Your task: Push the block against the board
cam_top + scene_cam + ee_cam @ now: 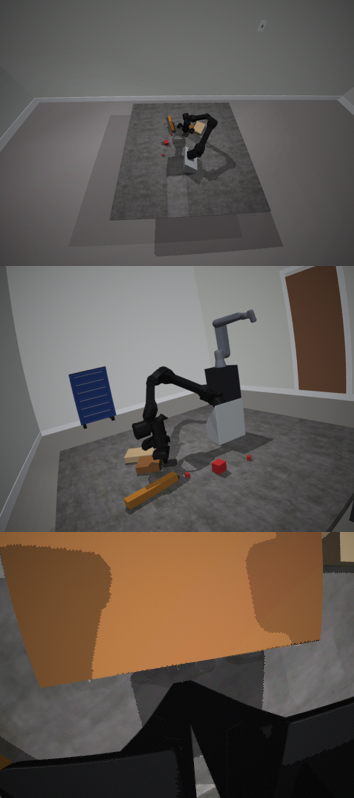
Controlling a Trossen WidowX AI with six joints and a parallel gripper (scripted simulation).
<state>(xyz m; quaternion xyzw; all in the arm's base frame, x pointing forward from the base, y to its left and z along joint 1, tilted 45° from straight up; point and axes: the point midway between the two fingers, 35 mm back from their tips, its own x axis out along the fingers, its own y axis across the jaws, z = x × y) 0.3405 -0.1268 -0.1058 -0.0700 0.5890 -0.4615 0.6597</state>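
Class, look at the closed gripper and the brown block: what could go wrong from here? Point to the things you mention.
The gripper [185,135] [165,461] [182,690] is shut to a narrow tip beside the brown block [191,127] [148,464] [175,607], so an off-centre push could spin it.

In the wrist view, the near edges of the brown block and the tan block [199,127] [137,454] [347,547] look unaligned; pushed together like that, they might meet only at a corner, with no edges even.
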